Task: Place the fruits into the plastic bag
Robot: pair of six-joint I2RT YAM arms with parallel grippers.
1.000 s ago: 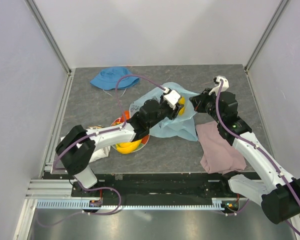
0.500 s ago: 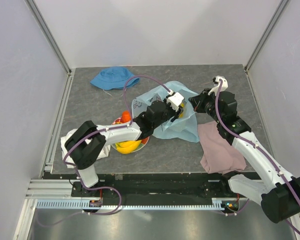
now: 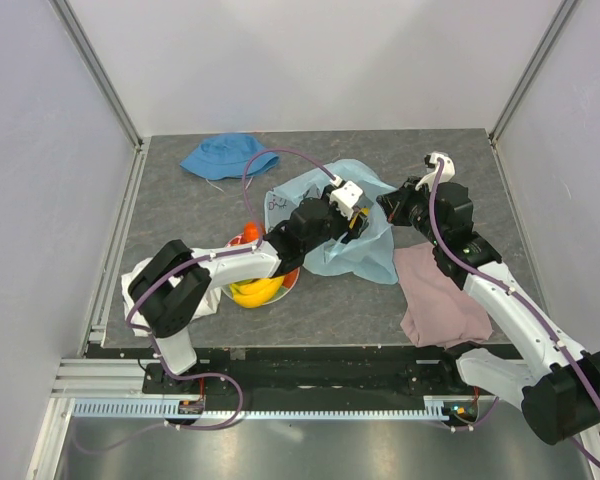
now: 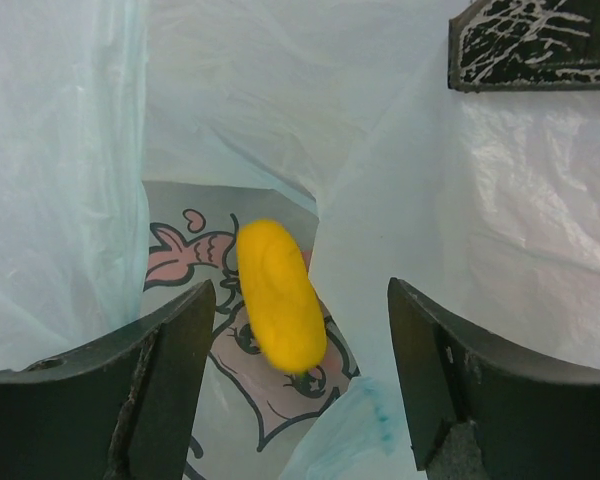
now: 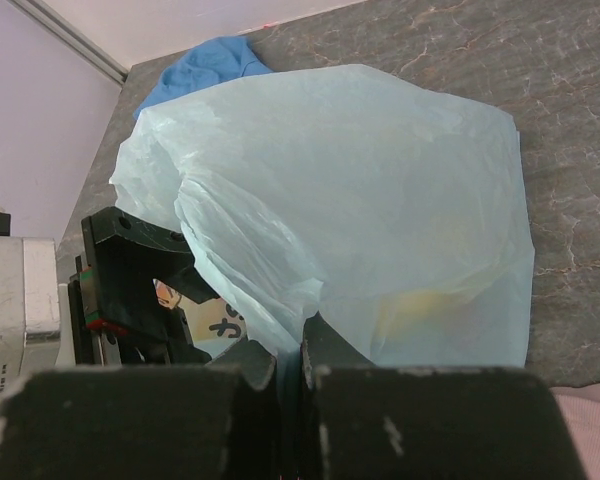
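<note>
**One yellow fruit (image 4: 280, 295) in the plastic bag (image 5: 380, 200), left jaws wide**

Your left gripper (image 4: 300, 300) is pushed into the bag's mouth. Its two fingers (image 4: 140, 390) stand wide apart with nothing held between them. The yellow fruit lies past the fingertips, touching neither one, against the bag's inner wall where the pink cartoon print shows through. Its outline is a little blurred in the left wrist view.

Your right gripper (image 5: 288, 350) has its jaws closed on the bag's thin rim, with the film pinched between the fingers. From that wrist the bag billows pale blue, with the black body of your left gripper poking into its opening on the left.

From above, the bag lies at mid-table between your two arms. A bunch of bananas (image 3: 258, 292) sits on the plate (image 3: 291, 279) under your left forearm, with an orange-red fruit (image 3: 248, 236) just behind it. The blue hat (image 3: 225, 155) lies at the far edge of the table (image 3: 180, 215). The pink cloth (image 3: 435, 295) lies just beside the bag, under your right arm.
</note>
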